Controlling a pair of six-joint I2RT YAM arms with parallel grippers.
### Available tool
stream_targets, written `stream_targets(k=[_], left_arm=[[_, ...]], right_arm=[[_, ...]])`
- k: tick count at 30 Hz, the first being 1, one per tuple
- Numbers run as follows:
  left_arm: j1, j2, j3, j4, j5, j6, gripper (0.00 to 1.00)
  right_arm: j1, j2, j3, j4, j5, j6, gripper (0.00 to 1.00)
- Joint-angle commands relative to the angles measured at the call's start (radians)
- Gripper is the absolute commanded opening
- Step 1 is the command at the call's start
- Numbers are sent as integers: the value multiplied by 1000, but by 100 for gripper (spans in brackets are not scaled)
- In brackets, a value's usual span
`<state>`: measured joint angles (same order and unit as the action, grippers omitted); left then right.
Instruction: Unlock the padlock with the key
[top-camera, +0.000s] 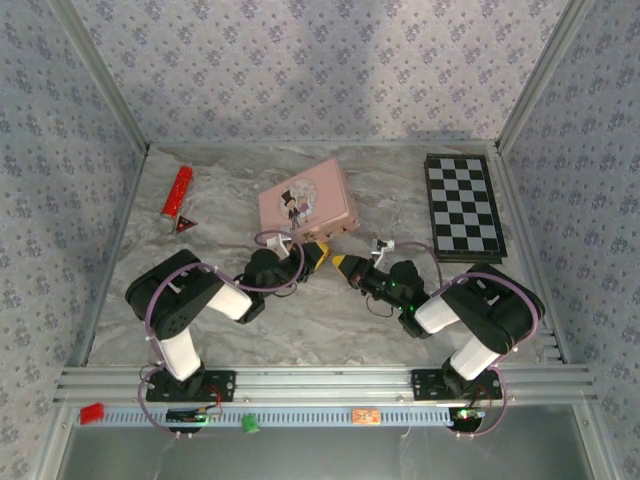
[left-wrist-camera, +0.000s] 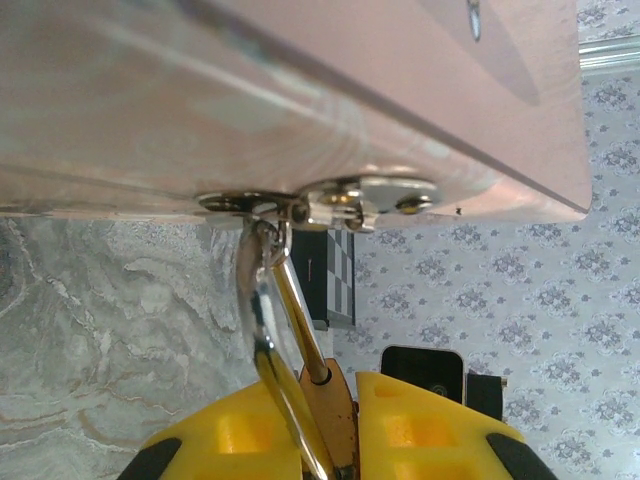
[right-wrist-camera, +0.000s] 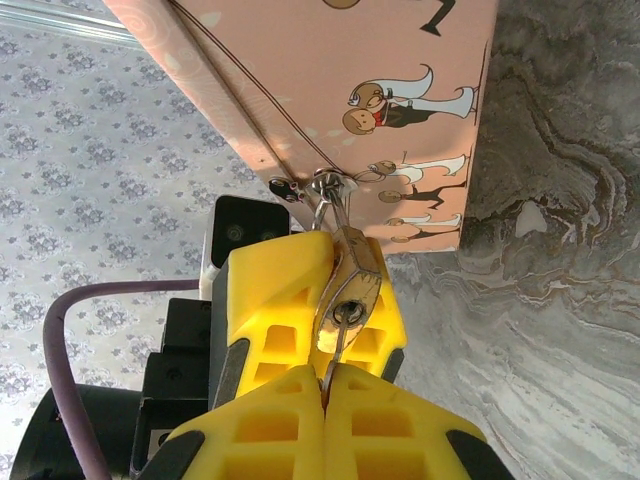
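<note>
The padlock (right-wrist-camera: 356, 282) is a small brass block whose silver shackle (left-wrist-camera: 262, 300) hangs through the hasp (left-wrist-camera: 350, 200) on the edge of the pink picture tin (top-camera: 303, 205). My left gripper (left-wrist-camera: 335, 405) is shut on the padlock's brass body (left-wrist-camera: 335, 420); its yellow fingers (right-wrist-camera: 275, 290) appear behind the lock in the right wrist view. The key (right-wrist-camera: 338, 345) sits in the keyhole at the lock's bottom face. My right gripper (right-wrist-camera: 328, 385) is shut on the key's bow. In the top view both grippers (top-camera: 316, 256) (top-camera: 350, 266) meet tip to tip just in front of the tin.
A black-and-white chessboard (top-camera: 462, 208) lies at the back right. A red cylinder (top-camera: 177, 192) and a small red triangle (top-camera: 184, 226) lie at the back left. Patterned walls enclose the marbled table (top-camera: 320, 320) on three sides.
</note>
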<state>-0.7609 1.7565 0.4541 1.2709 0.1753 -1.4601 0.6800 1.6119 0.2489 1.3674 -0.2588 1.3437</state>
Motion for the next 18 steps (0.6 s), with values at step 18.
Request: stream_targets(k=[18], left_arm=[[-26, 37, -1, 48, 84, -122, 7]], right_arm=[[-40, 55, 26, 27, 2, 56, 0]])
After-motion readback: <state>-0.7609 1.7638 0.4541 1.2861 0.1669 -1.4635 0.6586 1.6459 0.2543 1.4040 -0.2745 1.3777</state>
